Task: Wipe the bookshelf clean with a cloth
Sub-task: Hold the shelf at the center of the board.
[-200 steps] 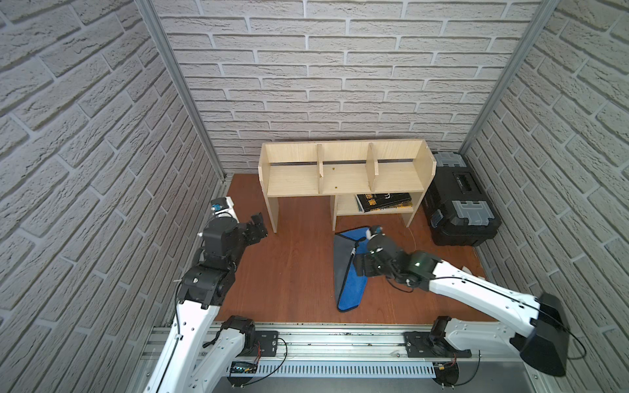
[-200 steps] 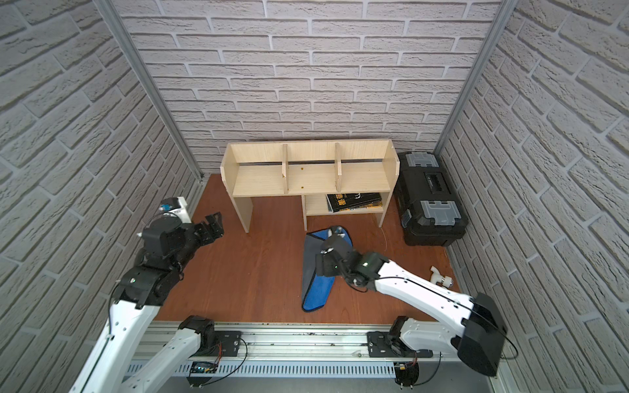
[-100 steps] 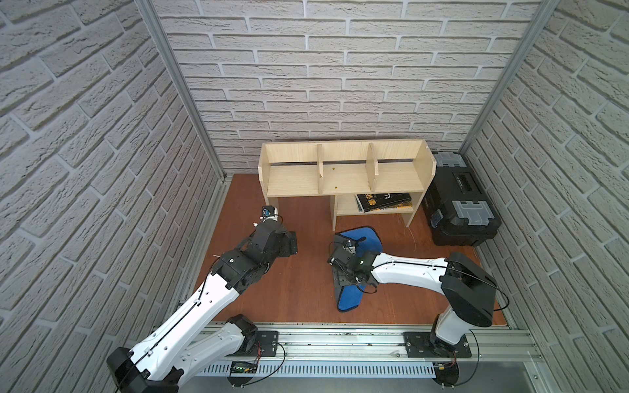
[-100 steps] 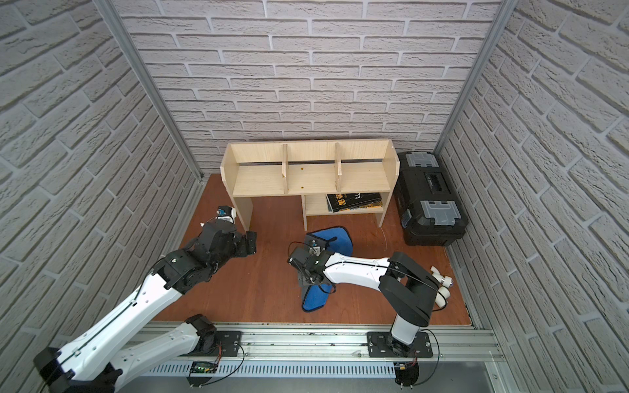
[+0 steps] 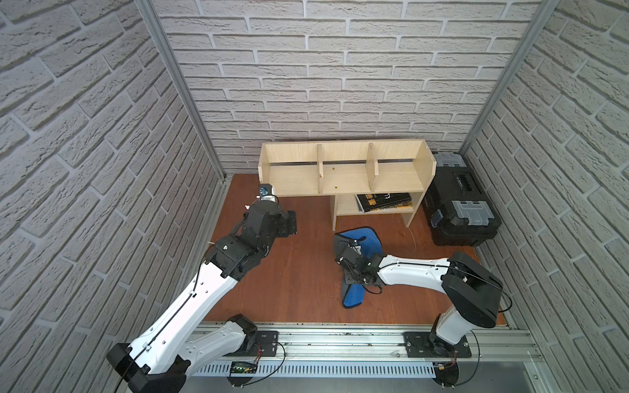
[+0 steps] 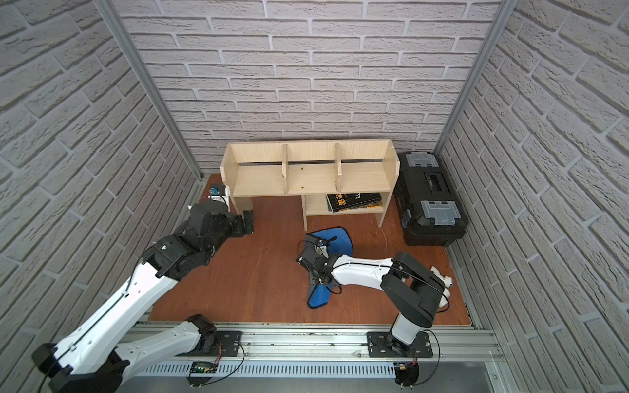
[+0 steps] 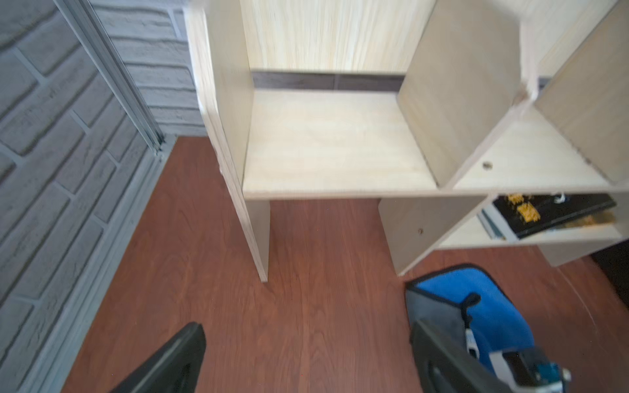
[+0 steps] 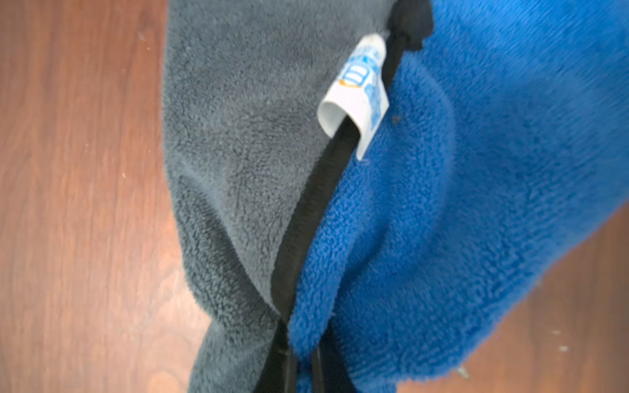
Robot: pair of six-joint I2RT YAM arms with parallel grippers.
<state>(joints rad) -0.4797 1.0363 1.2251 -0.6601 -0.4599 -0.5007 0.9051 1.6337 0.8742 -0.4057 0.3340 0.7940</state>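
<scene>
Two grippers: right gripper pinched on cloth on the floor, left gripper spread empty beside bookshelf; grasp step, next likely needs lifting cloth up to it.

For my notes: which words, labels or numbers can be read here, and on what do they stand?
No text reads clearly.
Book on the bookshelf lower shelf: yellow characters, too blurred.
White tag on the cloth: blue print, too blurred.

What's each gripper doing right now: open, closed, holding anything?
Left gripper: open, holding nothing.
Right gripper: closed on the cloth.
</scene>
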